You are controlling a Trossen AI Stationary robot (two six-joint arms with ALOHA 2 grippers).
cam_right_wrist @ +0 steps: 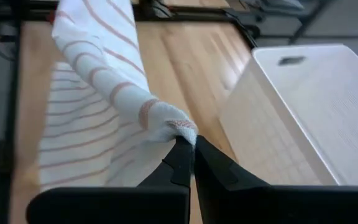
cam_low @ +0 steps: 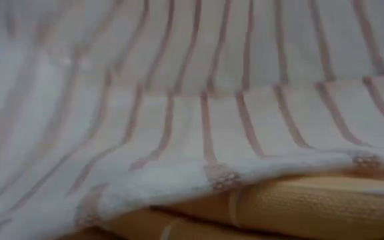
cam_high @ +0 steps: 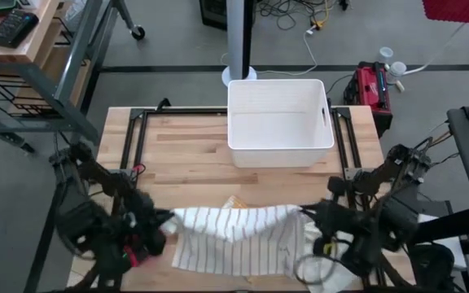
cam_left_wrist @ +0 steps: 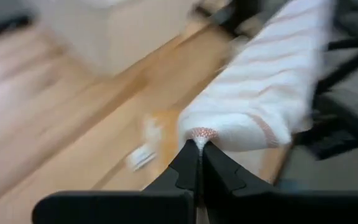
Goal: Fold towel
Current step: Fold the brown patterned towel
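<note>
Holding: both pincers are clamped on the striped towel (cam_high: 238,238), one at each far corner.
Left pincer (cam_left_wrist: 199,155): fingers pressed together on a bunched corner with a reddish woven band, at the near left of the surface (cam_high: 186,146).
Right pincer (cam_right_wrist: 188,149): fingers pinched together on the other bunched corner, at the near right.
Towel: white with thin reddish stripes, stretched between the two pincers, its near part draped down to the near edge of the surface.
Low view: striped cloth fills it, with a yellow textured cloth (cam_low: 312,207) beneath.
Bin (cam_high: 280,122): white, at the far middle, well apart from the towel.
</note>
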